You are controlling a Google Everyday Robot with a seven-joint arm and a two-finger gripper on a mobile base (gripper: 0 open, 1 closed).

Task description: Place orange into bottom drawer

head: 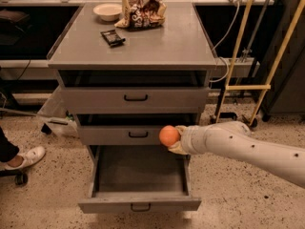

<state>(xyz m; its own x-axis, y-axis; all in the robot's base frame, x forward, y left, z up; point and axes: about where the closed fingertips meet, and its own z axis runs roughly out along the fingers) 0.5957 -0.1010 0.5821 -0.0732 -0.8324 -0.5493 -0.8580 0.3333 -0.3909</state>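
Observation:
My gripper [174, 138] is shut on the orange [169, 135], a round bright orange fruit. I hold it in front of the middle drawer's right part, above the right rear of the bottom drawer [139, 173]. The bottom drawer is pulled open, with a flat grey interior and nothing visible in it, and a low front panel with a small dark handle [140, 207]. My white arm [248, 149] reaches in from the right.
The grey cabinet top [143, 39] carries a white bowl [107, 11], a snack bag [141, 12] and a dark bar [113, 37]. Two upper drawers [136, 98] are shut. A person's white shoe [27, 157] is at left. Yellow poles [240, 46] stand at right.

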